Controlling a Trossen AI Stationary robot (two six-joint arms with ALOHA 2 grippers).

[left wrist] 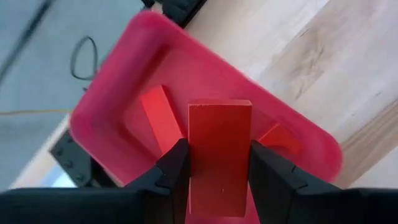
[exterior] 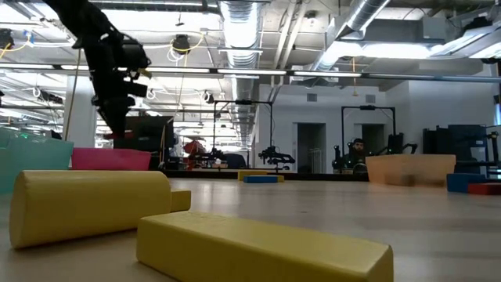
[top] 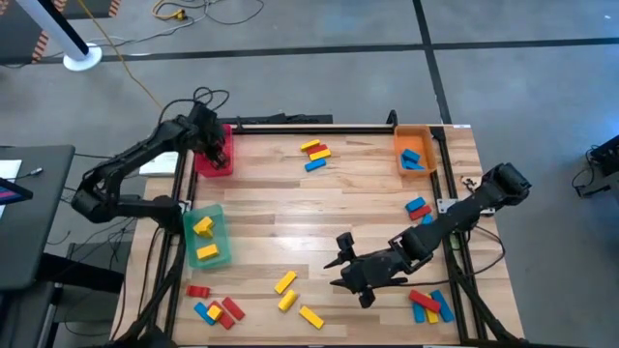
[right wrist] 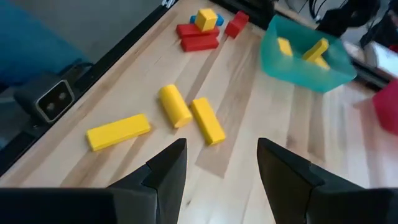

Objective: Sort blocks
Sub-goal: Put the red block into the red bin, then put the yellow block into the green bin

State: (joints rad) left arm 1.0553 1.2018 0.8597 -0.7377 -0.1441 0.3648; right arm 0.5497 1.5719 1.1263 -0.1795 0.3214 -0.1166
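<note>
My left gripper hangs over the red tray at the table's far left and is shut on a red block. Two more red blocks lie inside that tray. My right gripper is open and empty, near the table's front right. It hovers beside three loose yellow blocks lying flat on the wood. The green tray holds yellow blocks, and the orange tray holds blue ones. My left gripper pinches the red block between its two fingers, one on each long side. The fingers come from above, pointing down, and lie along the bar. The block is lifted clear above the red tray's floor, with its free end sticking out past the fingertips.
Mixed blocks lie in groups: at the far middle, the near left corner, the near right corner and by the right edge. Yellow blocks lie close in front of the low camera. Bare wood lies in the table's middle.
</note>
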